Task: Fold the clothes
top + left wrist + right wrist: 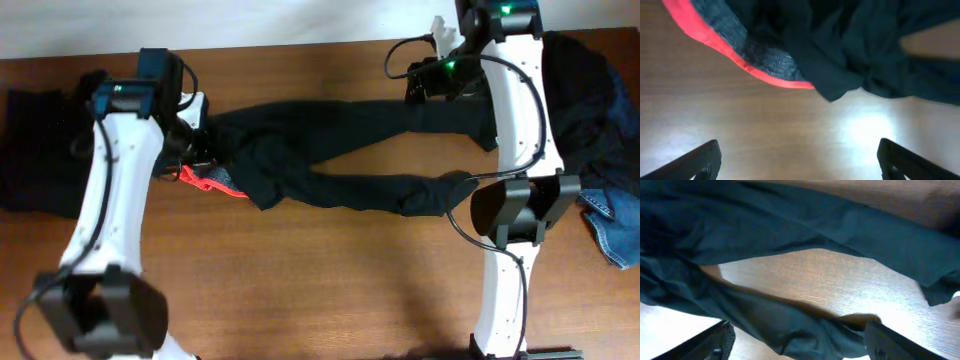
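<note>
Limpness looked like the main thing to reckon with: the long black soft-fabric trousers [340,150] seemed light and wholly without stiffness, likely to sag and bunch wherever they were lifted and to slide fairly easily over the smooth brown wooden surface [300,290]. The safest holds appeared to be the doubled edges, either the waist end at centre left of the overhead frame or the two leg hems at centre right, pinched through all layers so that the cloth would hang straight rather than twist. The trousers lay stretched across the middle of the surface, matte and creased, the waist crumpled and the legs running rightward with a wedge of bare wood between them. A red-and-grey banded garment [212,182] showed at the waist end, touching it. The left hand [800,160] hovered just beside that end with its fingers spread wide, holding nothing; the right hand [800,345] hung over the legs, likewise spread and empty. A heap of dark clothes [590,80] sat at upper right, another dark garment [35,150] at the left edge, and crumpled blue denim jeans [615,225] at the right edge.
</note>
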`<action>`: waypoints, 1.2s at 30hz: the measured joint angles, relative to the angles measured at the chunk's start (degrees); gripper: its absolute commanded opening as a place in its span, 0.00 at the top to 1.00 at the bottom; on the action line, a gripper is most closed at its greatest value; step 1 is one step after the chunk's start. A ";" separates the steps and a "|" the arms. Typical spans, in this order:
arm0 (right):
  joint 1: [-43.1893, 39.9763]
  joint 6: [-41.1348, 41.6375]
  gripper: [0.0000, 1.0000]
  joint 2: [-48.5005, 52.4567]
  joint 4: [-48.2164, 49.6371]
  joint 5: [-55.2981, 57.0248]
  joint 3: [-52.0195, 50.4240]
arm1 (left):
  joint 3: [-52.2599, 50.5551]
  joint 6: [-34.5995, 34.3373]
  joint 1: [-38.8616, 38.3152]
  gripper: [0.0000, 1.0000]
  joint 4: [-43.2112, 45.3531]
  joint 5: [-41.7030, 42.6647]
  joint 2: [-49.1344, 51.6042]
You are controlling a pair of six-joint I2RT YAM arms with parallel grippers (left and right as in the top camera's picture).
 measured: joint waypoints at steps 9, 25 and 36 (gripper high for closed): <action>-1.03 0.46 0.10 -0.02 2.21 0.48 0.04 | -29.53 -16.74 0.00 0.02 24.70 -0.57 -29.75; -1.03 3.04 0.10 -0.02 2.75 0.46 0.04 | -58.16 -36.15 0.00 0.23 63.69 -1.53 -20.98; -1.03 3.06 0.10 -0.02 2.75 0.46 0.04 | -58.51 -39.54 0.00 0.53 72.24 -2.12 -11.02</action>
